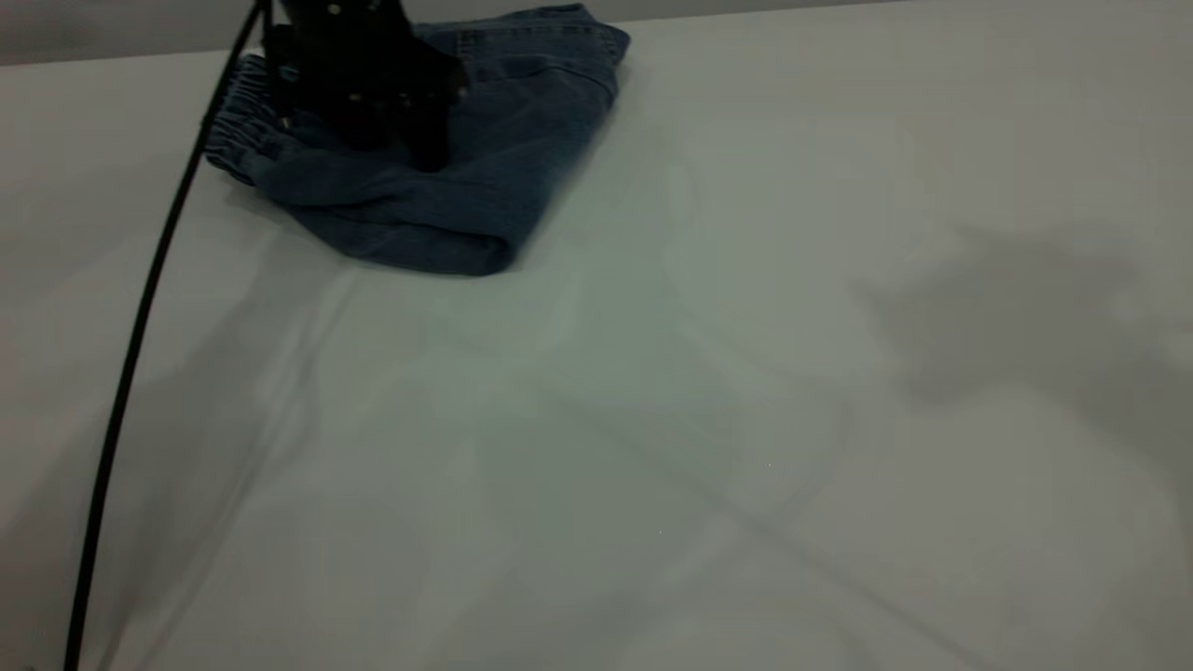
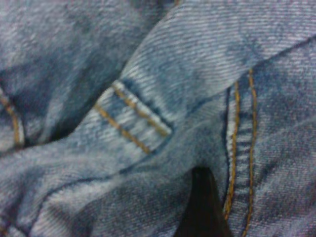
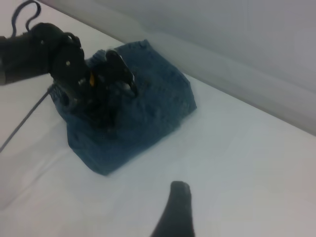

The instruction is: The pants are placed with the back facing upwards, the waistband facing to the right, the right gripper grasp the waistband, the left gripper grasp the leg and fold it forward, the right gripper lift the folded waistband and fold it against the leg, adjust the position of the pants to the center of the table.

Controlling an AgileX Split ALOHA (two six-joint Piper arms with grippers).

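Note:
The pants (image 1: 485,158) lie folded into a compact blue denim bundle at the far left of the table (image 1: 708,391). The gathered waistband (image 1: 238,121) shows at the bundle's left edge. The printed leg is hidden in the fold. My left gripper (image 1: 399,140) stands on top of the bundle, open, with both fingers pressed down onto the denim. Its wrist view is filled with denim seams and tan stitching, and one dark finger (image 2: 202,207) shows. My right gripper (image 3: 222,202) hovers open over bare table, well away from the pants (image 3: 148,108); only one finger (image 3: 177,212) shows.
A black cable (image 1: 140,326) hangs from the left arm down across the table's left side. The table's back edge (image 1: 839,11) runs just behind the pants. Shadows of the arms fall on the white surface at the right.

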